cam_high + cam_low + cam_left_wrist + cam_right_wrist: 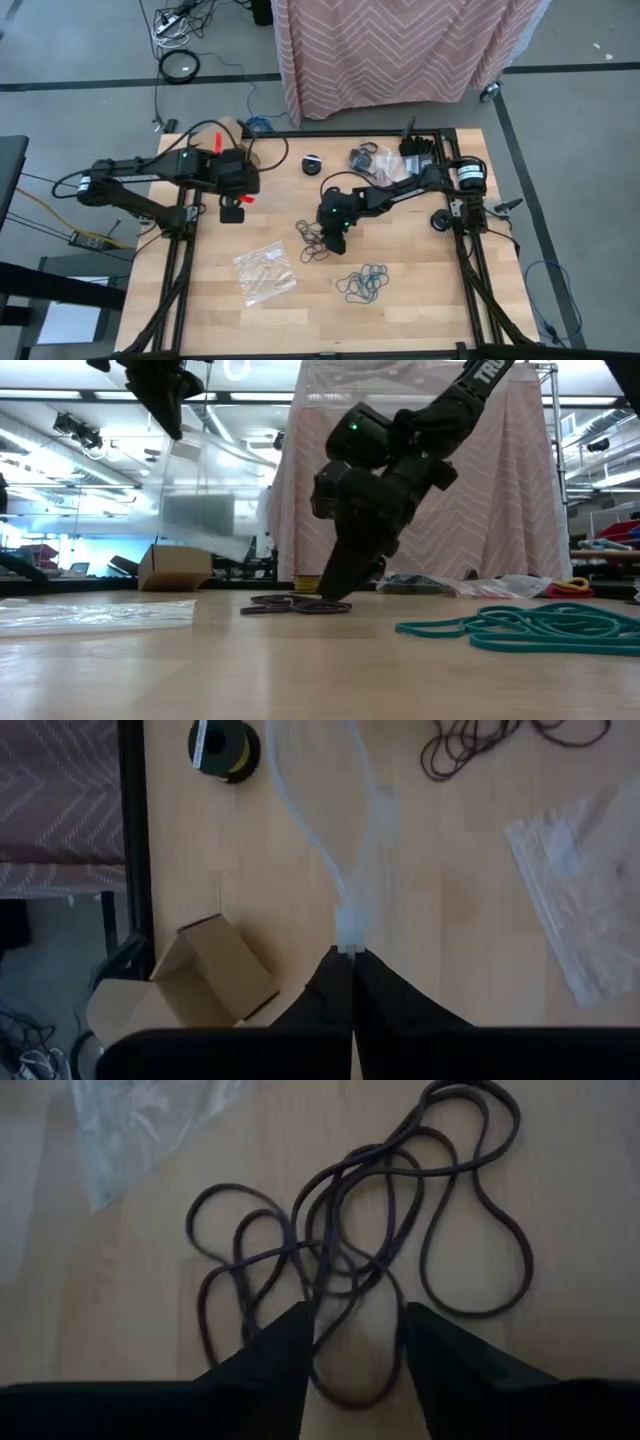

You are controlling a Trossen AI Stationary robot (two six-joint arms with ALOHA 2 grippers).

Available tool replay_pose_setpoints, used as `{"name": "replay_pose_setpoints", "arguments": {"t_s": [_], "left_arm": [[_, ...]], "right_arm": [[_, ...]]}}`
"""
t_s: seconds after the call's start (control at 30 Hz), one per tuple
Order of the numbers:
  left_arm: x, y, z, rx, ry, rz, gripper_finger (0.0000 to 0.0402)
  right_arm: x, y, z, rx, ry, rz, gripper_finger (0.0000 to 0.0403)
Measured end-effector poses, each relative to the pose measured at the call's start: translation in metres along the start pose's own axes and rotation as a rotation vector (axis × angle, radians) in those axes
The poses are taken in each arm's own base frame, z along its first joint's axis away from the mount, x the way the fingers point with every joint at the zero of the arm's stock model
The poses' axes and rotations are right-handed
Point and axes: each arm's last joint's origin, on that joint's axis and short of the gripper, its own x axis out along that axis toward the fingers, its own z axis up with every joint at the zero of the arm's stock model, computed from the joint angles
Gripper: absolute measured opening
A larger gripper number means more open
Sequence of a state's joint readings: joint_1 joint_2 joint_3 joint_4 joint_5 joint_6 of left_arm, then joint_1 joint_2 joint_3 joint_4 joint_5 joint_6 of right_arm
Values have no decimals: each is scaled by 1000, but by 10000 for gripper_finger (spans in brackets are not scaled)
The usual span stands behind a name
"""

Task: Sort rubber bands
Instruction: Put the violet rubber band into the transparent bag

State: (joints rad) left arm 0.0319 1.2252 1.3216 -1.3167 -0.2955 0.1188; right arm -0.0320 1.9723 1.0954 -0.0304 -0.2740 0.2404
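Right gripper reaches down to the middle of the wooden table, its two dark fingers spread apart and planted on the tangled pile of brown rubber bands, with strands of the pile lying in the gap between them; nothing is clamped. Seen level across the table, the fingertips meet the board right at the edge of that dark heap. To the right of the heap and nearer the table's front edge lies a separate cluster of teal rubber bands, well apart from the gripper. A dark clutter sits at the far side of the table near the right arm's base. Left of the brown pile, a clear plastic bag lies flat on the wood. Left gripper hangs raised over the table's far left side, its fingers pressed together on the top edge of a second clear plastic bag, which droops below it. A small cardboard box stands near the far left corner, and a small black round disc rests at the far middle.
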Motion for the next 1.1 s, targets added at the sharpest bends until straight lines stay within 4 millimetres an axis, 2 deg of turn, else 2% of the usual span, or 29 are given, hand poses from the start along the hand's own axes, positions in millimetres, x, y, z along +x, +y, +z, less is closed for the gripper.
{"name": "replay_pose_setpoints", "arguments": {"t_s": [0.07, 0.2, 0.3, 0.4, 0.57, 0.7, 0.8, 0.97, 1.1], "left_arm": [[1, 0, 3, -6, -21, 2, 0], [2, 0, 8, -19, -62, 7, 0], [2, 1, 10, -26, -88, 11, 0], [2, 1, 11, -28, -97, 9, 0], [10, -2, 16, -40, -152, -21, 0], [31, -11, 17, -39, -191, -102, 0], [53, -20, 17, -38, -211, -155, 0], [84, -31, 14, -67, -250, -197, 0], [98, -36, 19, -84, -280, -254, 0]], "right_arm": [[1, 3, -1, 4, 0, -32, 114], [1, 6, -3, 25, 6, -76, 18], [-1, 6, -3, 132, 11, -64, 8], [-13, 10, 0, 186, 12, -35, 1], [-69, 34, 27, 116, -174, -7, 0], [-116, 48, 35, 81, -292, -70, 0], [-151, 57, 40, 72, -399, -91, 0], [-196, 69, 42, 67, -544, -115, 0], [-220, 79, 48, 47, -630, -121, 0]]}}
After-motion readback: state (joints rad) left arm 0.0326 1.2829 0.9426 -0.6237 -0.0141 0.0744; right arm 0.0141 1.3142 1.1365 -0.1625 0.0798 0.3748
